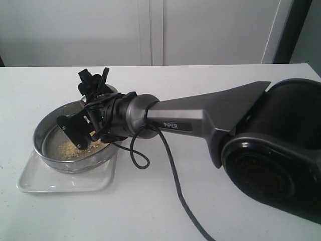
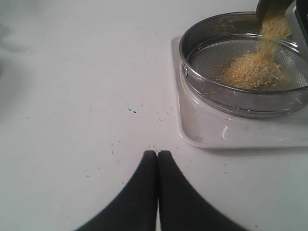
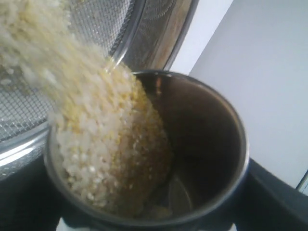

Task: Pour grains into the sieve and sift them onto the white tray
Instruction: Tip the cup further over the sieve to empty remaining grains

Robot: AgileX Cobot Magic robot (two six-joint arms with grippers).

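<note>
The sieve (image 1: pixel 50 156) stands on the white tray (image 1: pixel 60 182) at the left of the table. My right gripper (image 1: pixel 93 120) reaches across over it, shut on a small steel cup (image 3: pixel 207 139) that is tipped on its side. Grains (image 3: pixel 106 154) slide out of the cup (image 2: pixel 269 6) in a stream (image 2: pixel 272 31) onto a yellow pile (image 2: pixel 250 72) on the mesh of the sieve (image 2: pixel 216 94). My left gripper (image 2: pixel 157 153) is shut and empty, low over the bare table a short way from the tray's rim (image 2: pixel 211 139).
Stray grains (image 2: pixel 159 115) dot the table around the tray. A black cable (image 1: pixel 168 155) loops down from the right arm's wrist onto the table. The bulky right arm (image 1: pixel 271 155) fills the right side. A white wall runs behind the table's far edge.
</note>
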